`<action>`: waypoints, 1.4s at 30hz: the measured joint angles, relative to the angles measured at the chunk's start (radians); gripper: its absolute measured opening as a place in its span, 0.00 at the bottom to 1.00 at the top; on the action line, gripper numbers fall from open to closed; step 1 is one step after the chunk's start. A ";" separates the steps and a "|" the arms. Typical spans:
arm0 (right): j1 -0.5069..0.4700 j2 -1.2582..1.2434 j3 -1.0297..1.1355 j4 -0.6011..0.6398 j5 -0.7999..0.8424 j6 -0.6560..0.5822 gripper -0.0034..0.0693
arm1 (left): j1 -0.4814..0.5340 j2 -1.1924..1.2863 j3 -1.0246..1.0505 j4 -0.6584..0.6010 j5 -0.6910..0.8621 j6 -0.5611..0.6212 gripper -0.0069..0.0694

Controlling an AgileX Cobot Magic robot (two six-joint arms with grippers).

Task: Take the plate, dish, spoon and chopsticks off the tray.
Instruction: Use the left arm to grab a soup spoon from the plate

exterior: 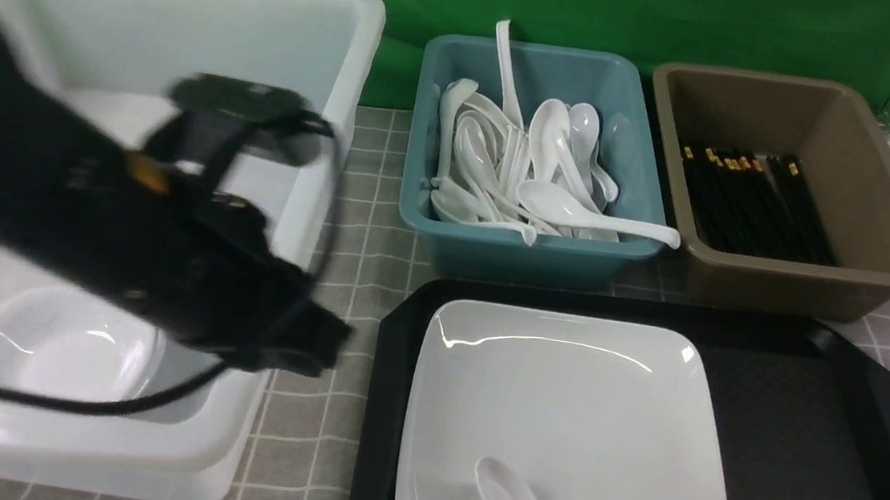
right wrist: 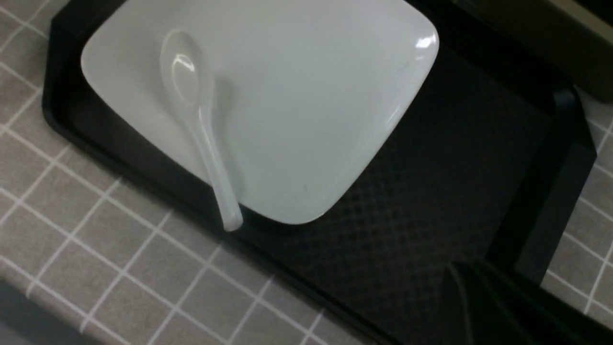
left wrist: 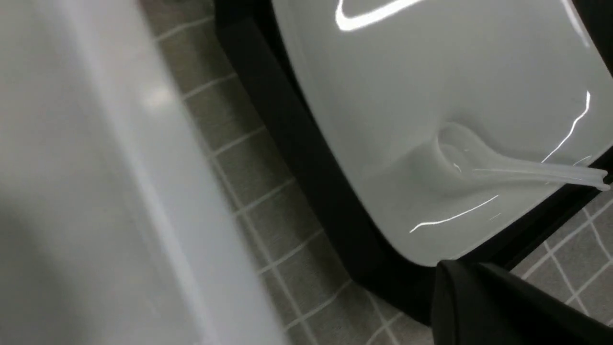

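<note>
You have the large glossy white square plate (exterior: 575, 422) on the left part of the black rectangular plastic tray (exterior: 783, 441) with cut-off corners. The white glossy soup spoon (right wrist: 210, 153) lies on the plate, its bowl on the white surface and its handle reaching past the plate's near edge. At the left, a small glossy white bowl-shaped dish (exterior: 70, 346) sits inside the big white plastic bin (exterior: 233, 457), partly hidden by your left arm.

Your left gripper (left wrist: 448, 287) is pressed together with nothing between its fingers; its arm reaches over the bin's right side. Your right gripper (right wrist: 462, 287) is also pressed together and empty, seen over the tray in its wrist view.

Beyond the tray, you see a teal plastic bin (exterior: 525, 257) full of white spoons (exterior: 501, 158). To its right stands a brown plastic bin (exterior: 820, 291) holding black chopsticks with gold bands (exterior: 755, 205). Everything stands on a worktop (exterior: 316, 432) covered in grey, white-lined checks.
</note>
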 joint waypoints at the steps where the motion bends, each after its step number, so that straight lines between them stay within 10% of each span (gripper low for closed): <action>1: 0.000 -0.023 0.009 0.000 -0.001 0.001 0.09 | -0.050 0.040 -0.024 0.016 -0.005 -0.034 0.12; 8: 0.000 -0.088 0.020 -0.001 -0.004 -0.006 0.12 | -0.377 0.317 -0.214 0.169 0.046 -0.352 0.10; 13: 0.000 -0.088 0.024 0.000 -0.008 -0.042 0.13 | -0.447 0.462 -0.315 0.106 0.061 -0.341 0.14; 30: -0.001 -0.088 0.024 0.000 -0.047 -0.104 0.17 | -0.457 0.603 -0.407 0.240 0.051 0.775 0.59; 42: -0.001 -0.088 0.024 0.005 -0.048 -0.086 0.18 | -0.457 0.663 -0.407 0.222 0.014 0.980 0.55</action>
